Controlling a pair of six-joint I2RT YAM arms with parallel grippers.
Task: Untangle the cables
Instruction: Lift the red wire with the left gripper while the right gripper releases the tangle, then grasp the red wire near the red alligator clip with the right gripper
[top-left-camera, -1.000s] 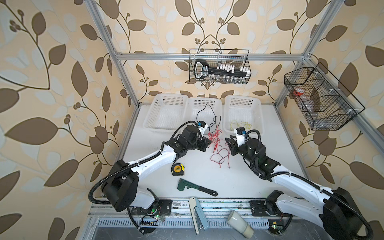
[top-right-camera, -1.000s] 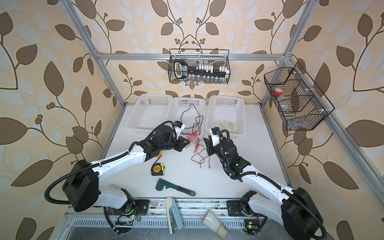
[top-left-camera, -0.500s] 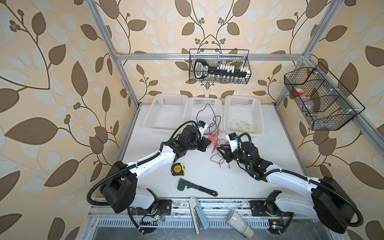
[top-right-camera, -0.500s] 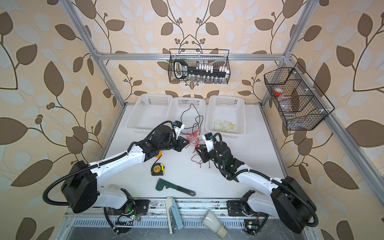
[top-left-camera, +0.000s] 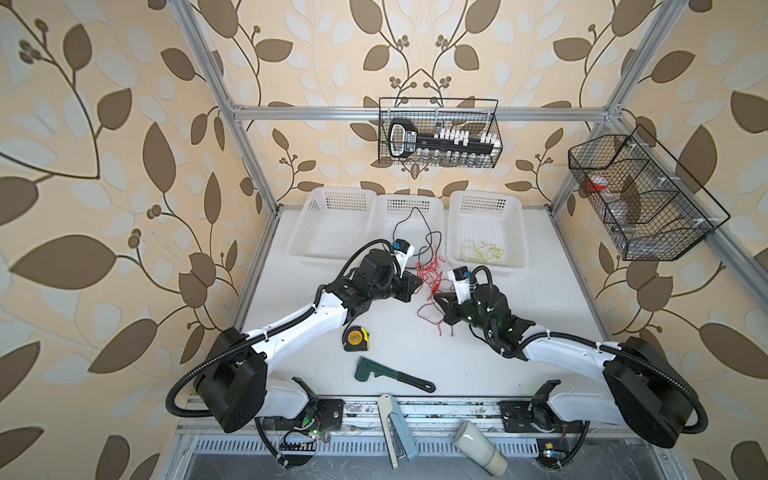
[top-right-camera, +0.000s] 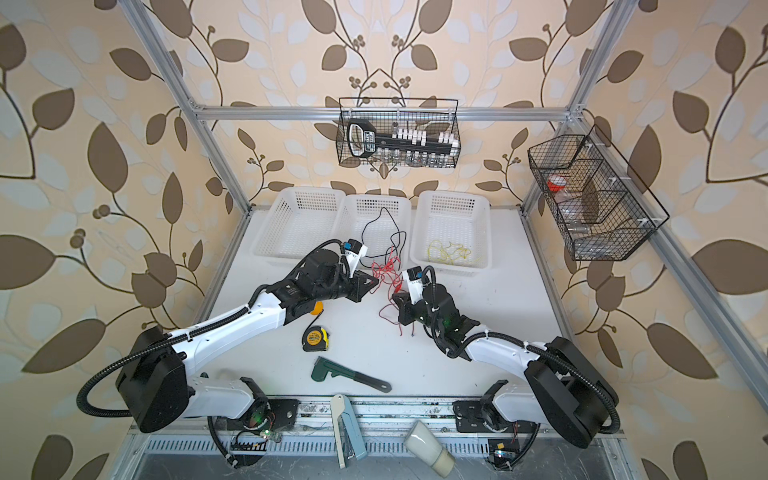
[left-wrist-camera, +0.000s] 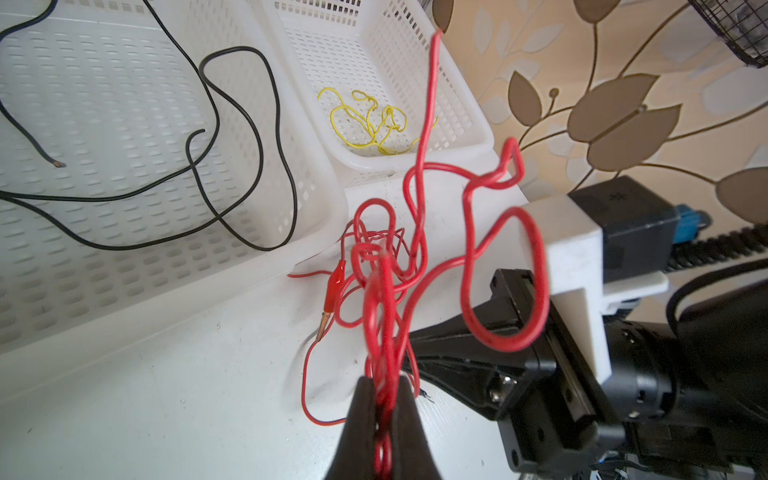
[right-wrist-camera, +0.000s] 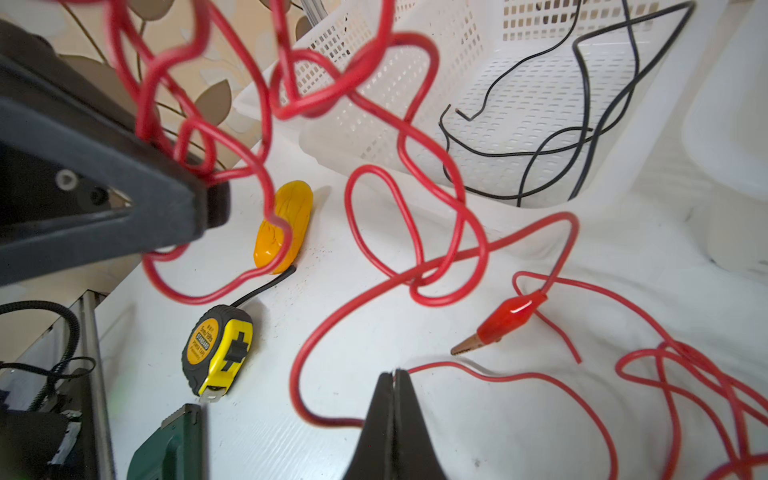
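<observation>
Loops of glossy red cables (left-wrist-camera: 503, 345) sprout from left hand (left-wrist-camera: 384, 386).

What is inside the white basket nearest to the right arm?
One tangled yellow cable lies on the floor of this basket; nothing else shows. Its near wall hides the floor strip behind it.

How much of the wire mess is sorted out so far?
Done, it looks like: the yellow cable lies alone in a white basket, and the black cable sits apart in the next basket. In hand: the left pincer is shut on the red cables, the right pincer on nothing. Left: the red ones are looped together in a knotty bunch between them.
</observation>
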